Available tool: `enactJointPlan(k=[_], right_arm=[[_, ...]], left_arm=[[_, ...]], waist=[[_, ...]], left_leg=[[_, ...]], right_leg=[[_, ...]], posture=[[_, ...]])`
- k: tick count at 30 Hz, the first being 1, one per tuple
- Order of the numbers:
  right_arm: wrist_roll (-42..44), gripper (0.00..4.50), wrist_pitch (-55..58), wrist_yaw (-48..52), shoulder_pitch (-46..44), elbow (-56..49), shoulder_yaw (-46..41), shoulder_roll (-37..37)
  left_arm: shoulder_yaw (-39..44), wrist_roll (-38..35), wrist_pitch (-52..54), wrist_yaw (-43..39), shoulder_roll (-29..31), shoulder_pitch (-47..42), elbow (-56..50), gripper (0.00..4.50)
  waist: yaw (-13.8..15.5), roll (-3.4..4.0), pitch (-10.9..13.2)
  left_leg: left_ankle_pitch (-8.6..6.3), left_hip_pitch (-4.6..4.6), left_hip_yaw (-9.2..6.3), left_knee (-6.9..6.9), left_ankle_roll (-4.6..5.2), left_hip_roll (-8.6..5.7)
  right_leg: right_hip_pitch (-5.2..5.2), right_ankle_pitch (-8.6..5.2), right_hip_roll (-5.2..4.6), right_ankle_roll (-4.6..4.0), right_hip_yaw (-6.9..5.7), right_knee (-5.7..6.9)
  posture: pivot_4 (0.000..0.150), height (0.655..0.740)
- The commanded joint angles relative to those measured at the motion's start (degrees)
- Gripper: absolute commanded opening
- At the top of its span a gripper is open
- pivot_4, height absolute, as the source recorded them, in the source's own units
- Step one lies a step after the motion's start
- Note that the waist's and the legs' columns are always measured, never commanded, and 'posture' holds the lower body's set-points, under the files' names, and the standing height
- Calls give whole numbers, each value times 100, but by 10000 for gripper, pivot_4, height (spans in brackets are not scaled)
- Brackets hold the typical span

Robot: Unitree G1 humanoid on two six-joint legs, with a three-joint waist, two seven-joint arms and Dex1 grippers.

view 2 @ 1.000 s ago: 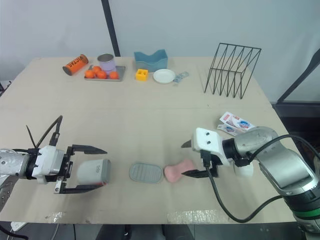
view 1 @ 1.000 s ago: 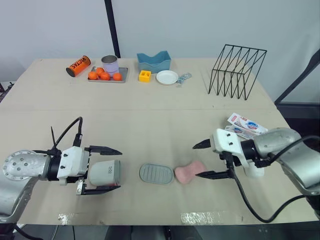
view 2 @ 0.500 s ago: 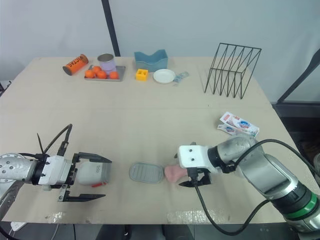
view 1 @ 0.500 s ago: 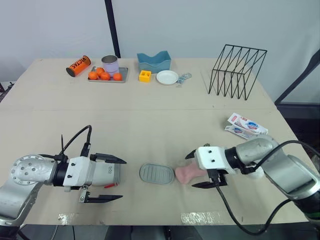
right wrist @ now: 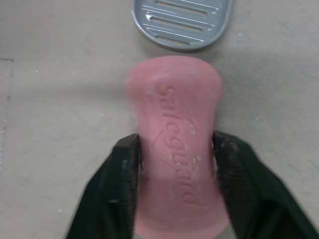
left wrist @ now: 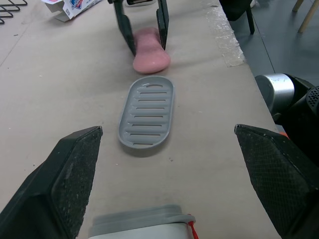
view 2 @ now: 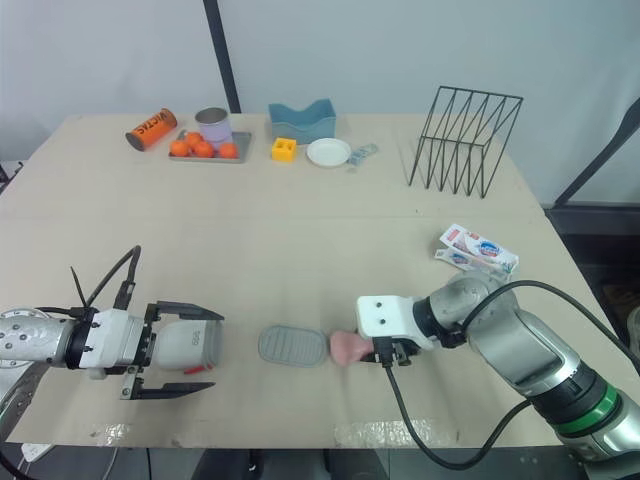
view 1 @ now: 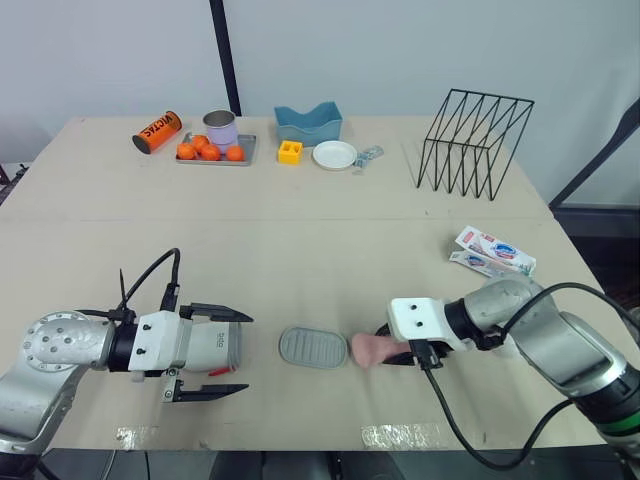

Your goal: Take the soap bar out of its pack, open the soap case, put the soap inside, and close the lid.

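Item 1 – soap bar (right wrist: 172,94): pink and waisted, with embossed lettering on its upper face. It lies out of its pack near the front edge of the surface (view 1: 320,240). One end sits just beside the grey ribbed case half (view 1: 313,347), with a narrow gap between them.

Item 2 – right end effector (right wrist: 175,149): closed on the soap bar, one black finger pressed to each long side at the waist.

Item 3 – grey ribbed case half: oval, lying flat with its slotted face up, between the two end effectors.

Item 4 – left end effector (view 1: 247,352): fingers spread wide, pointing toward the case half. A pale container (view 1: 215,345) lies between them, close to the wrist; contact with either finger cannot be made out.

Item 5 – soap pack (view 1: 495,249): a white, red and blue carton lying at the right side of the surface, well apart from the soap.

Far edge, left to right: orange can (view 1: 158,131) on its side; metal tray (view 1: 215,163) holding oranges and a tin (view 1: 220,128); blue holder (view 1: 308,124); yellow block (view 1: 290,152); white plate (view 1: 334,154); black wire rack (view 1: 475,140).
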Motion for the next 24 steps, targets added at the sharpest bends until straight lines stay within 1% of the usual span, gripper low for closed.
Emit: enactJointPlan(k=[1,4,9,13,16,20,24], right_arm=[[-156,17877,-70,88,-5,-50,29,-79],[-171,17877,-75,103,-2,-44,-10,-51],[380,17877,544,232,-338,-283,-395,19],[857,17877,1718,38,-1010,-546,-363,470],[1247,17877,2467,-99,-1336,-748,-331,788],[1245,17877,2798,-334,-1594,-852,5,1009],[1137,17877,3037,-614,-1839,-819,436,1218]], left_arm=[[17,23,-101,91,-51,-37,-74,45000],[1,57,-131,124,-77,0,-73,45000],[55,122,-172,105,-49,120,10,45000],[120,259,-303,127,-42,175,194,45000],[131,288,-351,142,-31,168,278,45000],[225,298,-365,140,18,232,353,45000],[268,343,-326,159,73,321,356,45000]], waist=[[0,0,0],[0,0,0],[-5,1,1],[-23,1,1],[-4,1,1],[17,0,1],[0,1,1]], left_leg=[[0,1,0,0,0,0],[0,1,0,2,0,0],[0,2,-1,2,0,0],[0,8,2,0,0,4],[0,8,0,-2,0,6],[0,-3,-9,-1,0,-8],[0,1,-8,-1,0,-3]], right_leg=[[0,0,0,0,0,0],[3,0,0,0,0,0],[4,0,0,0,0,0],[4,2,3,-4,2,2],[4,3,6,-6,-1,2],[3,0,-11,0,-10,-3],[2,0,-7,-1,-8,0]], posture=[[1500,7400],[1500,7400],[1500,7400],[1500,7400],[1500,7400],[1500,7400],[1500,7400]])
